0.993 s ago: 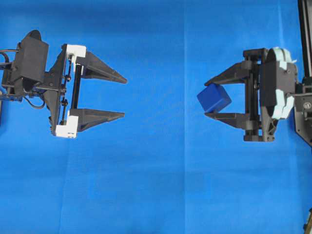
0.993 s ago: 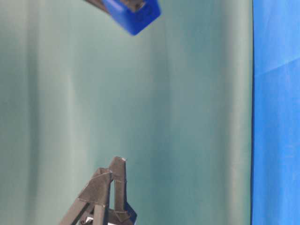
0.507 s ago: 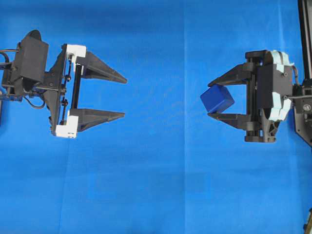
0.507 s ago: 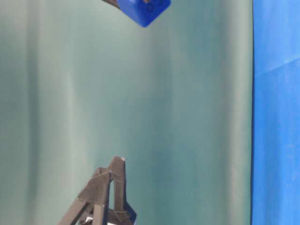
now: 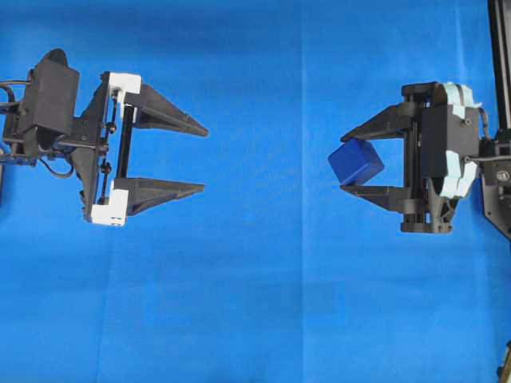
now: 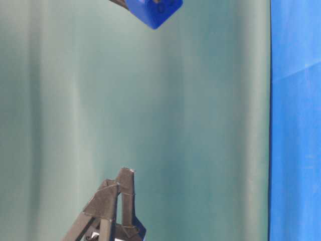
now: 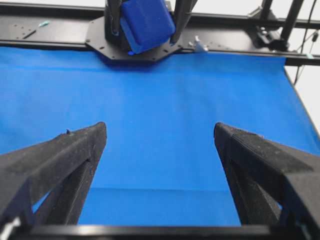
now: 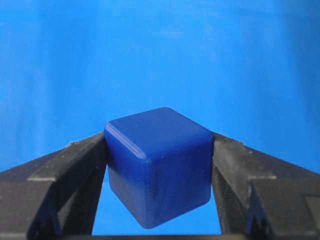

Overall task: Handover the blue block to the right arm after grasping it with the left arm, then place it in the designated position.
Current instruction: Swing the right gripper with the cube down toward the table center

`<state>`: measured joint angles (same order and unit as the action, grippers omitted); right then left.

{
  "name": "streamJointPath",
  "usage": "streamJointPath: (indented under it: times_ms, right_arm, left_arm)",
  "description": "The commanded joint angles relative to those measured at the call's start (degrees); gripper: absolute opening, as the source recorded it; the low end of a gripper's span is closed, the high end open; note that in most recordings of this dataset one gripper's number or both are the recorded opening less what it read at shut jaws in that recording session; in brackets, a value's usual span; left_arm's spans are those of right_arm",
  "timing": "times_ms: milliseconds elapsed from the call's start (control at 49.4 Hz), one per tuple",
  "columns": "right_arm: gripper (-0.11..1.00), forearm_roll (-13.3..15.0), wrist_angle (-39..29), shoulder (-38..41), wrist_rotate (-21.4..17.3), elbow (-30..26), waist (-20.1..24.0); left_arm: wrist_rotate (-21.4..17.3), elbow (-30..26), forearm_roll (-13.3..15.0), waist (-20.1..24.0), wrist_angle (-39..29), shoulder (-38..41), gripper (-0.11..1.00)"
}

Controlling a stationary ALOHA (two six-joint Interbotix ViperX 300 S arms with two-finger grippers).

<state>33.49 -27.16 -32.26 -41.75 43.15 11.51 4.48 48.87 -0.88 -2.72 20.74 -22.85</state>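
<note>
from overhead, the right gripper (image 5: 349,160) is clamped on the blue block (image 5: 356,161), which sits tilted between its fingertips above the blue cloth (image 5: 255,303); compared with a second ago the block and gripper have drifted slightly toward the right edge, and nothing has shifted in the last half second. the left gripper (image 5: 201,158) stands wide and empty, well apart from the block, unmoved. in the table-level view only a corner of the blue block (image 6: 154,11) shows at the top edge, a little further right and more cut off than a second ago, with one black gripper's fingertips (image 6: 125,186) low in the frame, probably the left one's. the left wrist view looks between spread, empty fingers (image 7: 75,150) across the cloth to the blue block (image 7: 146,23) held far off by the other arm. the right wrist view shows the blue block (image 8: 159,167) pinched corner-forward between both fingers (image 8: 75,165). so the handover looks done; what remains is the carry to the designated position, which no view marks.
</note>
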Motion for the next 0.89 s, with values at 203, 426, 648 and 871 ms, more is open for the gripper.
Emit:
streamJointPath:
  times_ms: [203, 426, 648, 871]
  right_arm:
    - [0.52, 0.00, 0.09, -0.44, 0.00, -1.23, 0.00]
    - [0.52, 0.00, 0.18, -0.35, -0.09, -1.23, 0.00]
    - [0.52, 0.09, 0.18, 0.70, -0.09, -1.14, 0.09]
    - [0.52, 0.00, 5.10, 6.06, -0.26, -0.62, 0.00]
  left_arm:
    - [0.00, -1.58, -0.09, 0.18, 0.35, -0.79, 0.93]
    - [0.00, -1.58, 0.00, 0.18, 0.35, -0.79, 0.93]
    - [0.00, -1.49, 0.00, 0.09, 0.35, -0.79, 0.93]
    - [0.00, -1.58, 0.00, 0.09, 0.26, -0.79, 0.93]
